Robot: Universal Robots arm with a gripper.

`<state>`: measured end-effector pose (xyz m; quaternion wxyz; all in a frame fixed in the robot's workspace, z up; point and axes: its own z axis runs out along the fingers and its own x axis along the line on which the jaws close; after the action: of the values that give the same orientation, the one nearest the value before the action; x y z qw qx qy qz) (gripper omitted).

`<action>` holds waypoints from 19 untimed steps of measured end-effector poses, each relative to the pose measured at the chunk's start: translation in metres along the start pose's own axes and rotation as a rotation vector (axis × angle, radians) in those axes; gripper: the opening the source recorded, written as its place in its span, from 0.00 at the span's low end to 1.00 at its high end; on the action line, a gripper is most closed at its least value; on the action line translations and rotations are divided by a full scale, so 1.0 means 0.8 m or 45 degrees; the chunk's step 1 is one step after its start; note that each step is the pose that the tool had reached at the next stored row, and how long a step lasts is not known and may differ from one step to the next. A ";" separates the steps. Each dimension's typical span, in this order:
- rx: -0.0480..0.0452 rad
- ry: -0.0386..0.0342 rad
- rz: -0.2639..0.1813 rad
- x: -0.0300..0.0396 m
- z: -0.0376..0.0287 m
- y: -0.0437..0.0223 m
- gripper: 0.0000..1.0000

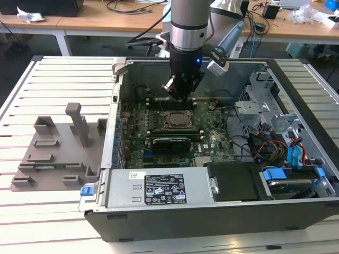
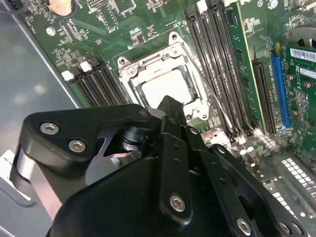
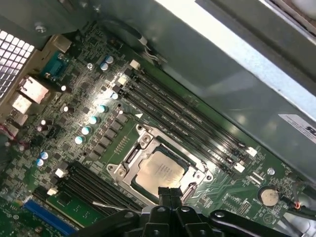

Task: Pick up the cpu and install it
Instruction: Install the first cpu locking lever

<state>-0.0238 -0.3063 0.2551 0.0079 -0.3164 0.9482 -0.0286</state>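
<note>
Fingers [image 3: 164, 192]: two narrow black tips pressed together, nothing between them.
Gripper [image 1: 183, 96]: black jointed linkage with bright screw heads, under a silver wrist; it hangs inside the case with its tips over one edge of the cpu; whether they touch cannot be told.
Cpu [image 3: 160, 170]: small flat square with a pale, dull silver top; it lies level in the socket, also seen in the second wrist view [image 2: 165, 89].
Socket frame [image 3: 131, 158]: bright stamped metal, square, around the cpu on all sides.
Lever [image 2: 212, 94]: thin straight wire rod beside the frame.
Memory slots [image 3: 182, 118]: long dark parallel channels with white end clips, on two sides of the socket.
Capacitors [image 3: 94, 120]: small round cans with pale blue tops, in a row near the socket.
Coin battery [image 3: 269, 196]: shiny disc, well apart from the socket.
Motherboard [image 1: 212, 137]: green, densely studded, flat on the case floor.
Black card [image 1: 169, 143]: long rectangle just beside the socket.
Case [image 1: 122, 79]: grey sheet metal, lying open.
Table [image 1: 53, 74]: pale ribbed slats.
Grey holder [image 1: 58, 153]: matte block with slots and posts, at the exterior view's left of the case.
</note>
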 end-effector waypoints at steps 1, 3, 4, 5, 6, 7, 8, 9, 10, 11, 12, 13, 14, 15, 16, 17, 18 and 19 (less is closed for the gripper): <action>0.000 -0.0005 -0.010 0.0000 0.0000 0.0000 0.11; 0.000 -0.0010 -0.017 0.0000 0.0000 0.0000 0.11; 0.000 -0.0010 -0.017 0.0000 0.0000 0.0000 0.11; 0.002 0.0009 -0.008 0.0001 0.0000 0.0000 0.11; 0.004 0.0038 0.006 0.0001 0.0000 0.0000 0.11; 0.006 0.0068 0.033 0.0000 0.0000 0.0000 0.11; 0.007 0.0082 0.050 0.0000 0.0000 0.0000 0.11; 0.007 0.0097 0.068 0.0000 0.0000 0.0000 0.11; 0.008 0.0117 0.091 0.0001 -0.0001 0.0000 0.11; 0.008 0.0129 0.106 0.0000 0.0000 0.0000 0.11; 0.009 0.0159 0.143 0.0000 0.0000 0.0000 0.11; 0.009 0.0187 0.178 0.0000 0.0000 0.0000 0.11; 0.010 0.0210 0.208 0.0000 0.0000 0.0000 0.11; 0.010 0.0230 0.235 0.0000 0.0000 0.0000 0.11; 0.010 0.0243 0.254 0.0000 0.0000 0.0000 0.11; 0.010 0.0257 0.276 0.0000 0.0000 0.0000 0.11; 0.010 0.0279 0.309 0.0000 0.0000 0.0000 0.11; 0.010 0.0293 0.331 0.0000 0.0001 0.0000 0.11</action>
<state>-0.0238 -0.3063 0.2551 0.0019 -0.1905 0.9811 -0.0345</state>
